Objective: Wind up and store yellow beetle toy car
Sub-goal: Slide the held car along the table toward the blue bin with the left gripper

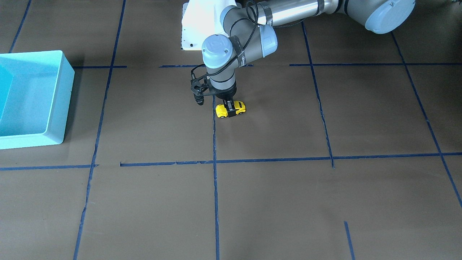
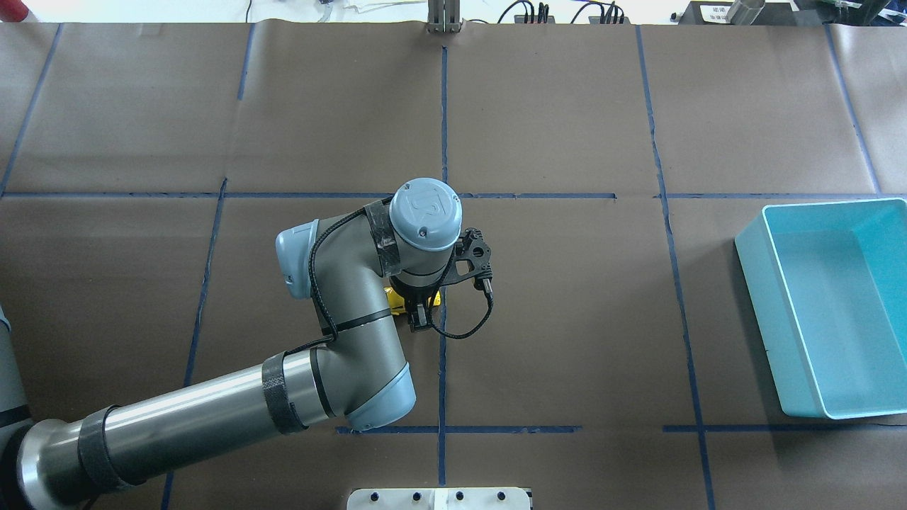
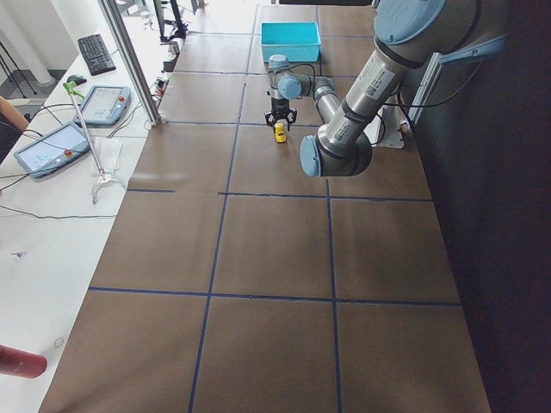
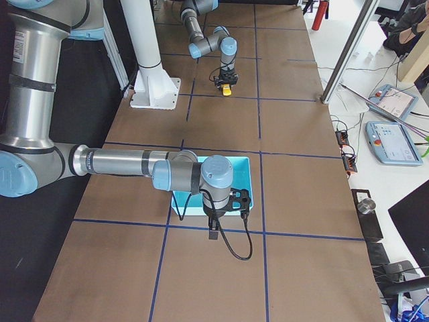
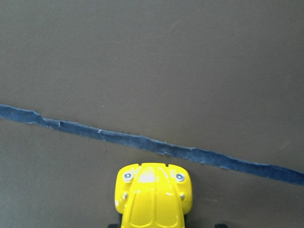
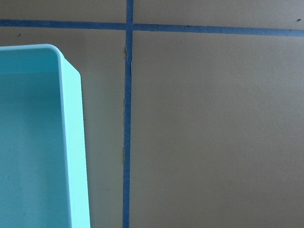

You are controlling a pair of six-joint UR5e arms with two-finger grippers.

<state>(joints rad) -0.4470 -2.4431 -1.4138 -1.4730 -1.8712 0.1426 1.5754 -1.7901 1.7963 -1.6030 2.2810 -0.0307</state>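
Observation:
The yellow beetle toy car stands on the brown table near the middle, beside a blue tape line. My left gripper points straight down and is open, low over the car's middle. In the overhead view the wrist hides most of the car. The left wrist view shows the car's rounded end at the bottom edge. My right gripper hangs by the near corner of the turquoise bin; I cannot tell whether it is open or shut.
The turquoise bin stands at the table's right side, far from the car, and looks empty. Its rim fills the left of the right wrist view. Blue tape lines cross the table. A white arm base plate lies behind the car.

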